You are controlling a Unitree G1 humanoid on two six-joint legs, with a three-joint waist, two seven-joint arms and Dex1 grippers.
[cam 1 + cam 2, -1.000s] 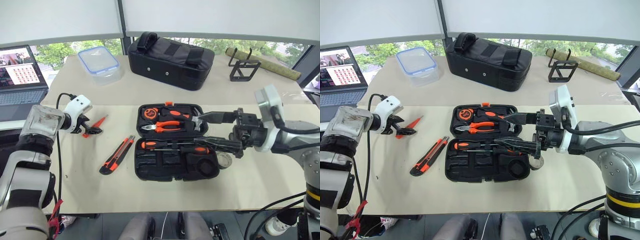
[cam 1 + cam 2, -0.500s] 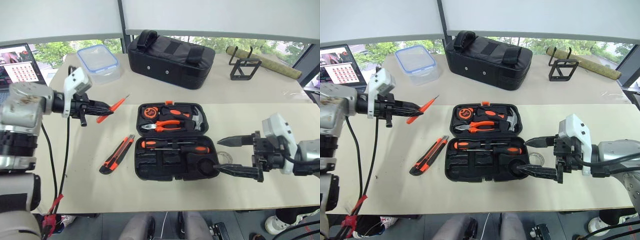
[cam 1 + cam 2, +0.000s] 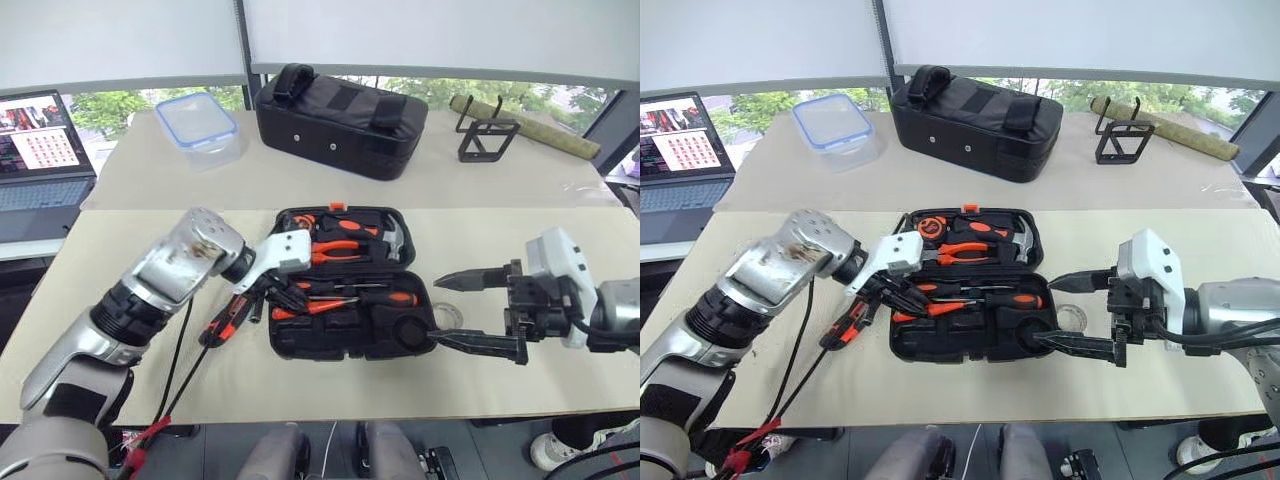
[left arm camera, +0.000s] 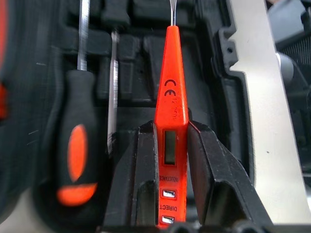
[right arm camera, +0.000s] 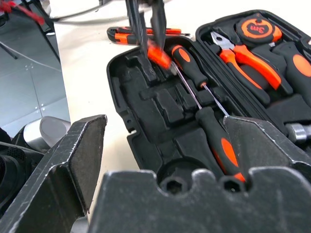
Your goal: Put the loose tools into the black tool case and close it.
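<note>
The black tool case (image 3: 350,340) lies open on the table, with two black-and-orange screwdrivers (image 5: 187,65) in its near half. My left gripper (image 3: 285,297) is shut on the slim orange tester screwdriver (image 4: 171,111) and holds it low over the case's left recesses, tip pointing into the case. The orange-black utility knife (image 3: 222,322) lies on the table just left of the case, partly under my left arm. My right gripper (image 3: 438,309) hangs open at the case's right edge, nothing between its fingers. The small tape roll (image 3: 1073,318) sits on the table there.
Pliers (image 3: 340,250), a hammer (image 3: 395,238) and a tape measure sit in the case's far half. Behind it stand a black fabric bag (image 3: 340,120), a clear lidded box (image 3: 198,125), a wire stand (image 3: 487,135) and a rolled mat. A laptop (image 3: 35,150) is far left.
My left gripper closed on the tester screwdriver, lifted it from the table at the left and carried it right to the case. My right gripper drew back off the case, then held still.
</note>
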